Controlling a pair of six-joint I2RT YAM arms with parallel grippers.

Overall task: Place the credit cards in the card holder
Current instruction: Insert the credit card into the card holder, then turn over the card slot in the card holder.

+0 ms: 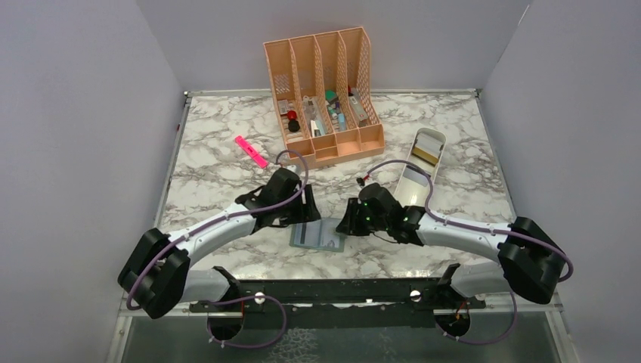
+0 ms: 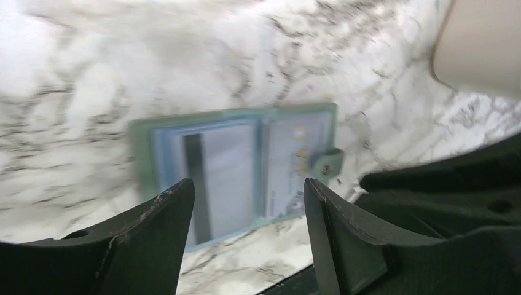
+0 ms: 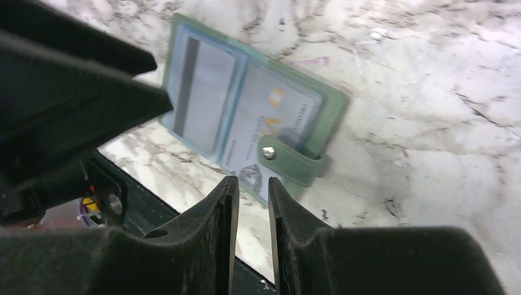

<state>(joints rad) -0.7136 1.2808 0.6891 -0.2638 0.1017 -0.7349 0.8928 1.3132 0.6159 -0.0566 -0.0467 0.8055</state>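
The card holder [image 1: 317,237] lies open and flat on the marble near the front edge, its snap tab [image 3: 289,161] folded over the right side. A credit card with a dark stripe [image 3: 203,101] sits in its left pocket, and a pale card with gold print [image 3: 273,120] sits in the right pocket. My left gripper [image 2: 249,187] hovers open over the holder's far edge with nothing between its fingers. My right gripper [image 3: 253,183] hangs just off the tab corner, its jaws a narrow slit apart and empty. Both grippers [image 1: 304,218] [image 1: 351,221] flank the holder in the top view.
A long white tray [image 1: 419,162] lies to the back right, with a tan flat thing [image 1: 428,146] in its far end. A peach slotted organizer [image 1: 325,91] stands at the back. A pink highlighter [image 1: 251,151] lies to the left. The black front rail [image 1: 325,291] runs just below the holder.
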